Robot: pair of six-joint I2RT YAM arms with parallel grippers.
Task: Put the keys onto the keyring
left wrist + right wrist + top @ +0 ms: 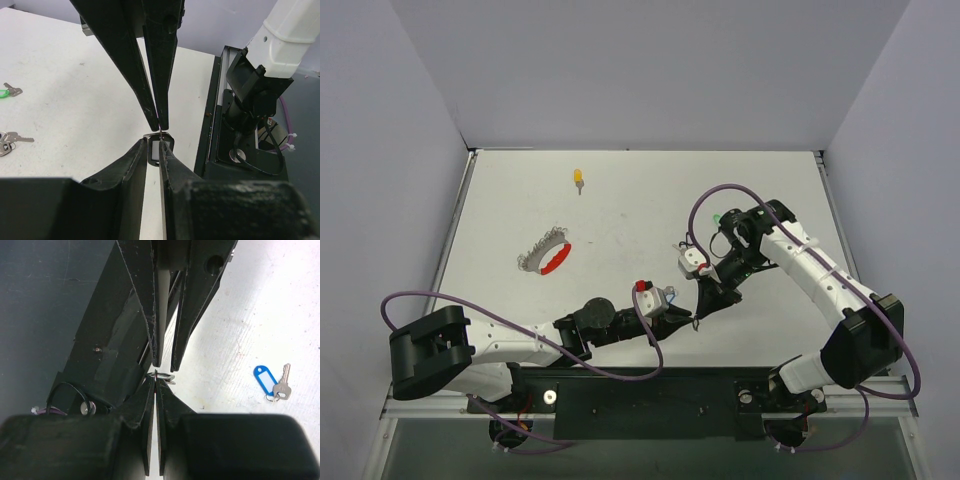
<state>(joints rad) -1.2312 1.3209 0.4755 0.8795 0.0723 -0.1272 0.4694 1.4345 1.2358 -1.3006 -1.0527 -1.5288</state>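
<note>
At six o'clock your left gripper (156, 145) is still open around the key's flat tag (155, 156), the best hold, while your right gripper (156, 382) nips its thin, likely slippery ring (169, 377).

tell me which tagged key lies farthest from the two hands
The yellow-tagged key, alone near the table's far edge; the green-tagged key and blue-tagged key lie much closer.

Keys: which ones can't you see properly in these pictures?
1. Green key: left wrist view, cut off by the left edge.
2. Silver keys below it: same edge cuts them; tag colour unseen.
3. Black tag: left wrist view, mostly hidden in the left end effector.
4. Top view: that tag is too small to make out.
</note>
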